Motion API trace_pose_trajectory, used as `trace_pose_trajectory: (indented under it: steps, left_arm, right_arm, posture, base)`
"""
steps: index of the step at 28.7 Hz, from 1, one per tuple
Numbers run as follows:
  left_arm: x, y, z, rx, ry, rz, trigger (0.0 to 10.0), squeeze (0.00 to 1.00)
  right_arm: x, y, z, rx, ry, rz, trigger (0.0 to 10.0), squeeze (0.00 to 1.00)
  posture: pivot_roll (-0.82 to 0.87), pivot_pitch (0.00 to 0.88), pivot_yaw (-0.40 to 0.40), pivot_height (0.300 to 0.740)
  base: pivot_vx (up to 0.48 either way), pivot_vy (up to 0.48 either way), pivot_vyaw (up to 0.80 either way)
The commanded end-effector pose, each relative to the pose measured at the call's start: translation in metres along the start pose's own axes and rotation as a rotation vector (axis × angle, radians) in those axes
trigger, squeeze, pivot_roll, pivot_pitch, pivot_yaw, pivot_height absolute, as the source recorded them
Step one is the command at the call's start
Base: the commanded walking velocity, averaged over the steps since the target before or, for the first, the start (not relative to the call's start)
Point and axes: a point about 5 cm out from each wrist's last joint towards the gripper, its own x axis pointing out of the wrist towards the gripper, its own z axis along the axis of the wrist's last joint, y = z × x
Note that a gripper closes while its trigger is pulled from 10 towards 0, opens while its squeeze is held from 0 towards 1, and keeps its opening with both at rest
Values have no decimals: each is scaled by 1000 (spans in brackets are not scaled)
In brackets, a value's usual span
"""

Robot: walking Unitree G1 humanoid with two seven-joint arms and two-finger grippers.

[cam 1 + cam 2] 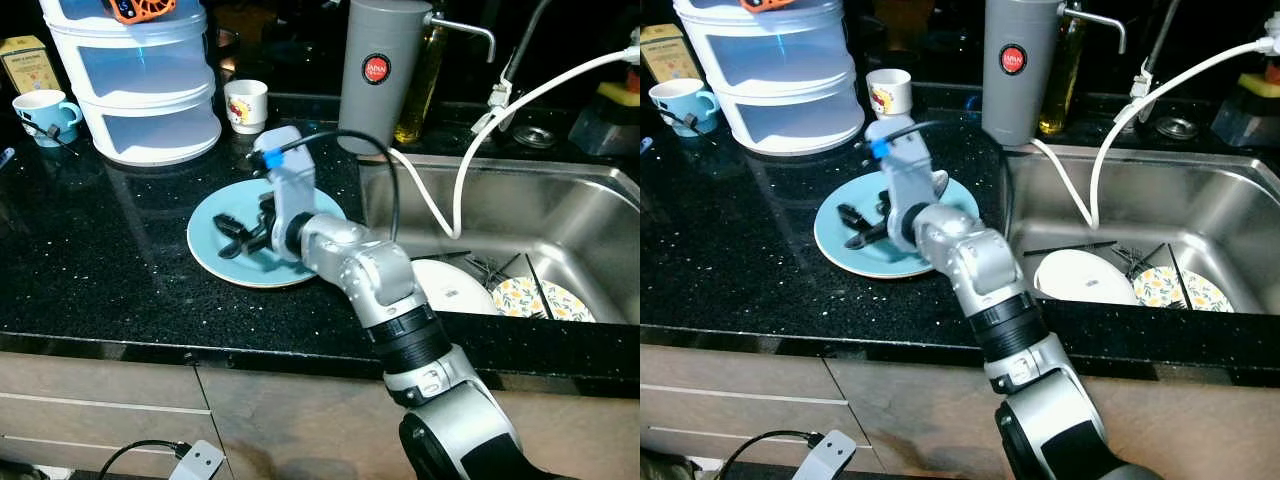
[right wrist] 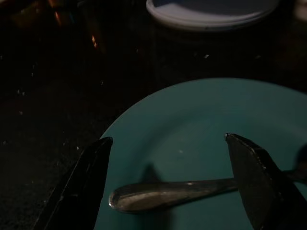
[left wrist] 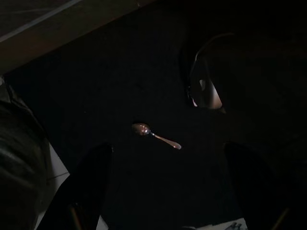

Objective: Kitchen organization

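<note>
A light blue plate (image 1: 262,271) lies on the black counter (image 1: 100,260), left of the sink. My right arm reaches across to it, and my right gripper (image 1: 238,236) hovers low over the plate, open. In the right wrist view a metal spoon (image 2: 168,192) lies on the plate (image 2: 192,120), its handle crossing between the two black fingers (image 2: 81,182) without touching them. My left gripper (image 3: 169,145) hangs in the dark, open, above a dim surface where a small spoon (image 3: 156,135) lies.
The steel sink (image 1: 600,215) on the right holds a white plate (image 1: 450,285), a patterned plate (image 1: 540,298) and cutlery. A white hose (image 1: 465,165) drops into it. Behind the blue plate stand a grey flask (image 1: 383,70), a white cup (image 1: 246,104), stacked white drawers (image 1: 140,90) and a blue mug (image 1: 45,112).
</note>
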Motion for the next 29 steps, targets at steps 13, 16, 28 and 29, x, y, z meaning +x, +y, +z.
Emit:
trace_pose_trajectory:
  steps: [13, 16, 28, 29]
  left_arm:
    - [5, -16, -12, -19, 22, -55, 10000, 0]
    - [4, -16, -12, -19, 22, -54, 10000, 0]
    - [3, -12, -9, -11, 19, -48, 10000, 0]
    - [3, -12, -9, -11, 19, -48, 10000, 0]
  right_arm:
    - [17, 11, -19, -203, 213, -8, 10000, 0]
    - [11, -3, -14, -211, 238, -26, 10000, 0]
    - [-25, -56, 3, -228, 297, -104, 10000, 0]
    - [-27, -58, 3, -230, 299, -106, 10000, 0]
  posture:
    - [37, 0, -118, 740]
    - [25, 0, -112, 740]
    - [-5, 0, -97, 740]
    - [-5, 0, -97, 740]
  base:
    - [0, 0, 0]
    - [0, 0, 0]
    - [0, 0, 0]
    - [0, 0, 0]
